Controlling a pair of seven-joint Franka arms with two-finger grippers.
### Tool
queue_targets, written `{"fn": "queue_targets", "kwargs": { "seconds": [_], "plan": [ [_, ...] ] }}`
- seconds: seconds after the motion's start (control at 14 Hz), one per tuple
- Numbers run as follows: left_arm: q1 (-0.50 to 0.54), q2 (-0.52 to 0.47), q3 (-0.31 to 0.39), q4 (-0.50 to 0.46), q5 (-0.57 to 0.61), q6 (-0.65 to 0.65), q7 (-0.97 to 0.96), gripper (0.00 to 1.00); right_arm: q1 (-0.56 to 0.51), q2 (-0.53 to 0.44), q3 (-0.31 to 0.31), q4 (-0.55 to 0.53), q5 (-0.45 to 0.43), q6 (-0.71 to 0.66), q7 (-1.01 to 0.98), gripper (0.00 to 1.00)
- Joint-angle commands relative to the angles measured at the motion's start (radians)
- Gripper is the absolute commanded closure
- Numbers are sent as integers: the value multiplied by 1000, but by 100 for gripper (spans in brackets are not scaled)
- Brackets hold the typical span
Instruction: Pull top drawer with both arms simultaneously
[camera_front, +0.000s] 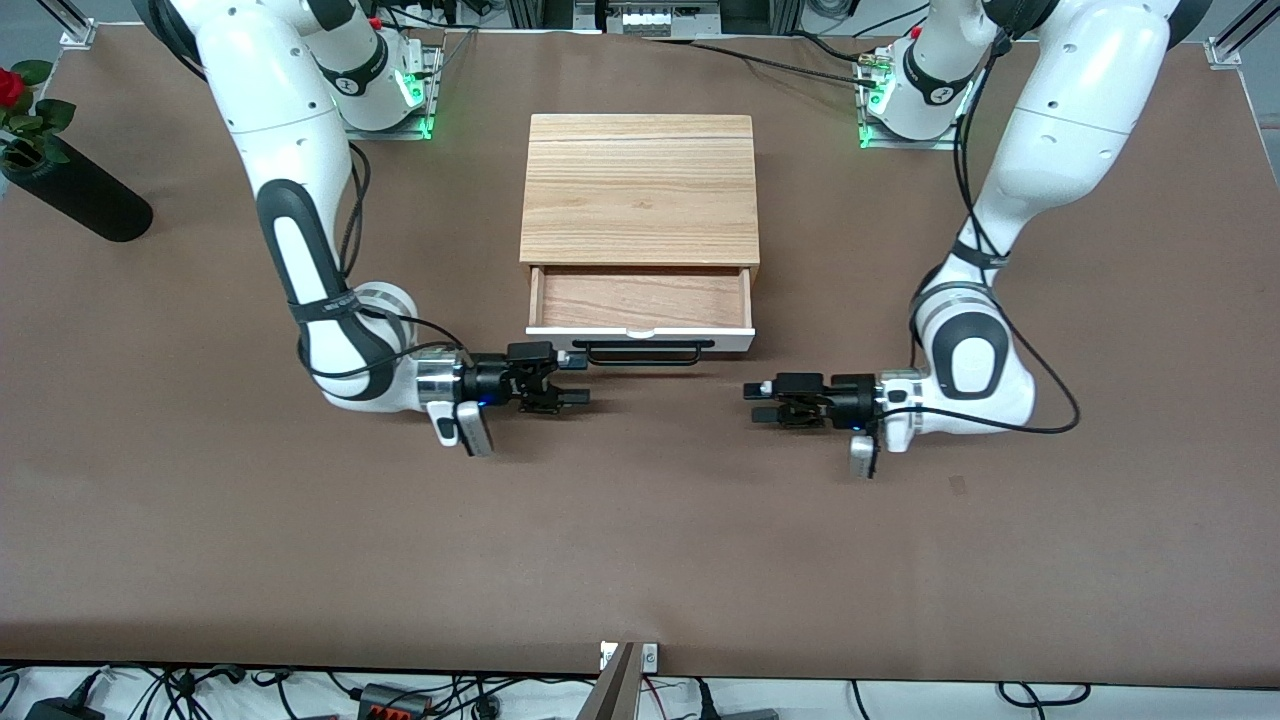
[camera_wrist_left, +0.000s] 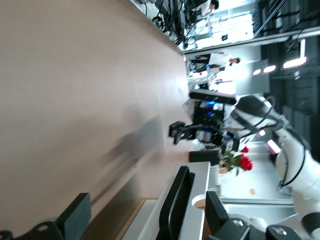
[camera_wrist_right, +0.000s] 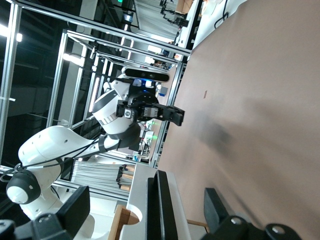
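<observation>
Right gripper (camera_front: 572, 380): hung well above the worktop (camera_front: 640, 540), at the right arm's end of the handle (camera_front: 642, 351); fingers spread, nothing between them; the front view did not settle whether the upper finger touched the bar.
Left gripper (camera_front: 760, 400): well above bare worktop, nearer the front camera than the drawer's corner at the left arm's end; fingers spread and empty, clear of the handle.
Handle: long black bar on the white front panel, seen edge-on between the fingers in both wrist views.
Top drawer (camera_front: 640, 312): stood pulled out of the cabinet (camera_front: 640, 190) toward the front camera; reddish-brown floor exposed and bare; small notch on the panel's top edge.
Cabinet: light-oak box at mid-worktop between the two arm bases.
Right arm (camera_front: 300, 220): reached down from its base, wrist level with the drawer front.
Left arm (camera_front: 1000, 230): likewise bent down, forearm pointing inward.
Vase (camera_front: 75, 195): black, holding a red rose (camera_front: 10, 88), at the right arm's end of the worktop, well apart from the cabinet.
</observation>
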Motion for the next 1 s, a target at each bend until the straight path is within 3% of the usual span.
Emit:
{"fn": "queue_targets", "kwargs": {
  "seconds": [0.0, 0.21, 0.43, 0.71, 0.93],
  "plan": [
    [17, -52, 9, 30, 124, -12, -88, 0, 8, -58, -47, -4, -134, 18, 121, 0],
    [46, -88, 9, 79, 286, -27, -186, 0, 6, -103, -102, 39, -395, 18, 254, 0],
    [63, -158, 13, 111, 538, -40, -314, 0, -3, -123, -157, 121, -665, 5, 331, 0],
    [98, -227, 24, 147, 767, -176, -449, 0, 8, -193, -229, 119, -953, 2, 333, 0],
    [100, -278, 26, 241, 986, -322, -579, 0, 11, -261, -269, 122, -1203, -6, 335, 0]
  ]
}}
